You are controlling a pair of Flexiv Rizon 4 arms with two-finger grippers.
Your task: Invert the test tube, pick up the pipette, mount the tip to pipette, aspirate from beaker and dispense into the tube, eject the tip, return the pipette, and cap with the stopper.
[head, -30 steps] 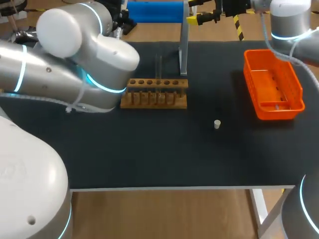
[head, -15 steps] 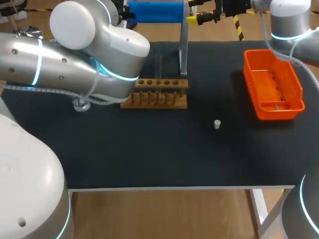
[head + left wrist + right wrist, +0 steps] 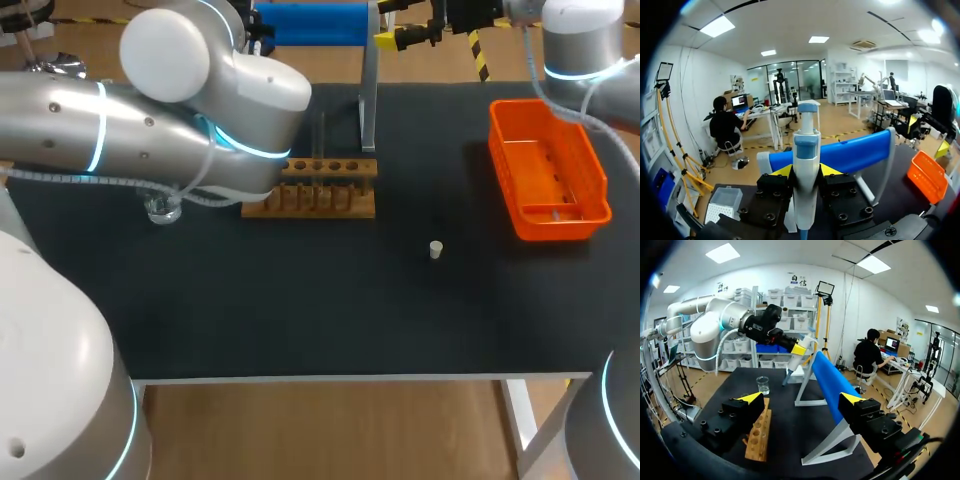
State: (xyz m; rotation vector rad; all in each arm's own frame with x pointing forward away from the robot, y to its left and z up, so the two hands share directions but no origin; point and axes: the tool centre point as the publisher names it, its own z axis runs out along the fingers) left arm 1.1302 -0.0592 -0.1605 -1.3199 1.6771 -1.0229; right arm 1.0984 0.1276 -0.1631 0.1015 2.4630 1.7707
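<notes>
Black table [image 3: 300,300] is carrying a wooden rack [image 3: 315,188] toward its back middle, with a clear test tube [image 3: 320,135] standing upright in the rack's back row; which end is up cannot be told. Small pale stopper [image 3: 436,249] is lying alone on the bare top, well apart from the rack, between it and an orange basket [image 3: 548,170] sitting on the right side. Glass beaker [image 3: 162,210] is peeking out from under the left arm [image 3: 120,140], near the rack's left end. Pipette stand [image 3: 368,100] with a blue bar on top is standing just behind the rack. Left gripper [image 3: 805,171] is hanging above the table beside the stand, blue bar just ahead of it. The pipette [image 3: 805,150] is sitting between its yellow-tipped fingers [image 3: 782,171], both pressing the body from either side, so it is clamped on the pipette with the plunger end pointing out past the fingertips. From the right wrist view the pipette is hanging tilted in that gripper, off the table, with the beaker beyond it and the rack nearer. Right gripper [image 3: 802,399] is sitting at the back right by the end of the blue bar, fingers spread wide apart and gripping nothing. The bar is running out just ahead of it, and the rack is lying ahead under its other finger.
</notes>
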